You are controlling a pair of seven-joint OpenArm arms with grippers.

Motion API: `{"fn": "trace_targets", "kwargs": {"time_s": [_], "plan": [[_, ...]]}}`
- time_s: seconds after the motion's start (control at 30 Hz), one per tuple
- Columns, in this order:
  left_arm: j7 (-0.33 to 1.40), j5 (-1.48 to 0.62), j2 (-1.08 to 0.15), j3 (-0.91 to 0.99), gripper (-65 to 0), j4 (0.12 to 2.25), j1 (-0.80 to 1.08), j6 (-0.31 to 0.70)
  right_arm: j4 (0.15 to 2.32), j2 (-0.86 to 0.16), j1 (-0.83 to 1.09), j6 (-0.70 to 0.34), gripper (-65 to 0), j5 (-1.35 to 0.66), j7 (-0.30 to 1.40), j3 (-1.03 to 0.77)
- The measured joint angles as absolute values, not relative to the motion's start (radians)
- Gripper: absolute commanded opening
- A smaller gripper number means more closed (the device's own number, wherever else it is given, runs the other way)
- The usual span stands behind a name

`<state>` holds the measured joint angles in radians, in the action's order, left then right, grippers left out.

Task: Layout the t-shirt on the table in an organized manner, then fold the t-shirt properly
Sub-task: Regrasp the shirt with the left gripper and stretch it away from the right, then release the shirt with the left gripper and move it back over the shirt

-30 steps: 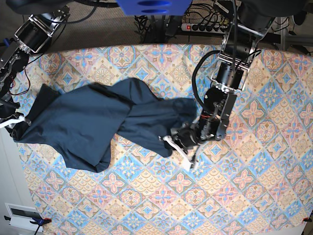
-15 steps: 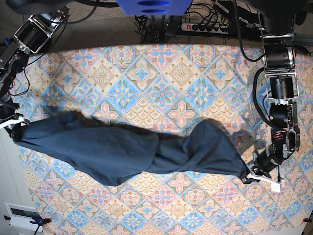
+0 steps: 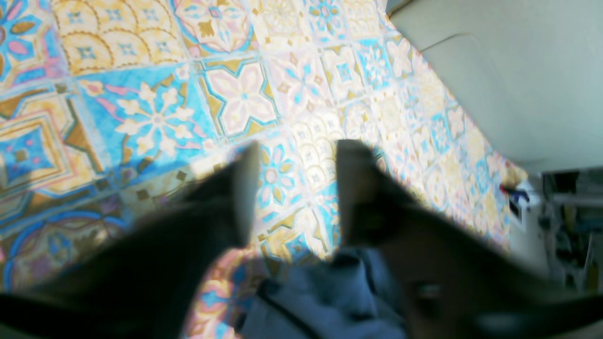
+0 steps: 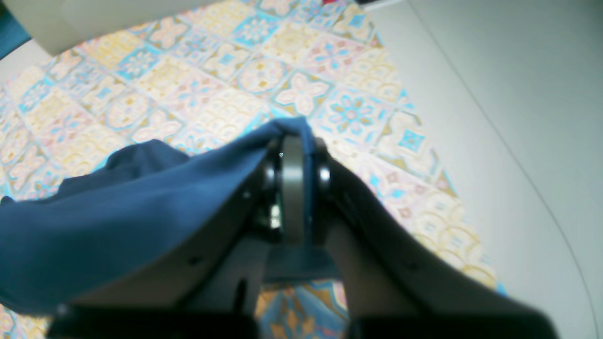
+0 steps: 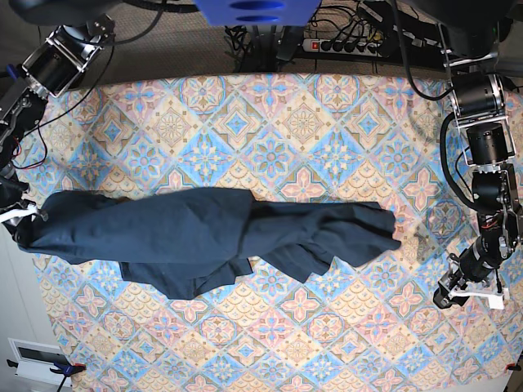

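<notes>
Two arms are in shot, one at each side edge of the base view. Nearest the bottom, at the lower right, the left gripper hangs over bare tablecloth, well apart from the shirt's closest tip. Its wrist view shows the two fingers spread with patterned cloth visible in the gap and nothing between them, so that one is open and empty. A bit of blue fabric sits at the bottom edge of that wrist view, too blurry to say much about.

Moving up to mid frame, the t-shirt lies stretched in a long band across the table, running from the left edge to a bit right of center. It's rumpled, not flat: folds bunch through the middle, a loose flap hangs down at lower center, and the right end narrows to a point.

At the far left edge, mid height, the right gripper sits at the shirt's left end. In its wrist view the jaws are pressed together with the dark blue fabric draped over and pinched between them, so it's clamped on the shirt right by the table's edge.

Farther back, the upper half of the tablecloth is bare, all blue, pink and cream tiles. Past the far edge there's a power strip and a tangle of cables on the floor.
</notes>
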<state>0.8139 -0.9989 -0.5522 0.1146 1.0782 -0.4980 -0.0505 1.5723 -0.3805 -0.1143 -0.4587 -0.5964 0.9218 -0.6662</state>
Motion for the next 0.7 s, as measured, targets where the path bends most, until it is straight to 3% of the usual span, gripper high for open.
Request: {"fn": "trace_targets", "kwargs": {"time_s": [0.07, 0.13, 0.4, 0.7], "plan": [[0.814, -0.987, -0.558, 0.115, -15.9, 1.078, -0.493, -0.066, 1.572, -0.38, -0.11, -0.455, -64.3, -0.586, 0.933, -0.667], [0.818, -0.997, -0.564, 0.116, -12.3, 1.091, -0.471, -0.064, 1.572, -0.38, -0.113, -0.456, -64.3, -0.588, 0.928, -0.666], [0.903, -1.002, -0.539, 0.054, -21.5, 1.52, -0.13, -0.056, 1.571, -0.38, -0.104, -0.449, -64.3, -0.587, 0.928, -0.665], [0.855, -0.698, -0.439, -0.134, -26.6, 1.551, -0.091, -0.056, 1.571, -0.379, -0.108, -0.453, -64.3, -0.592, 0.925, -0.663]]}}
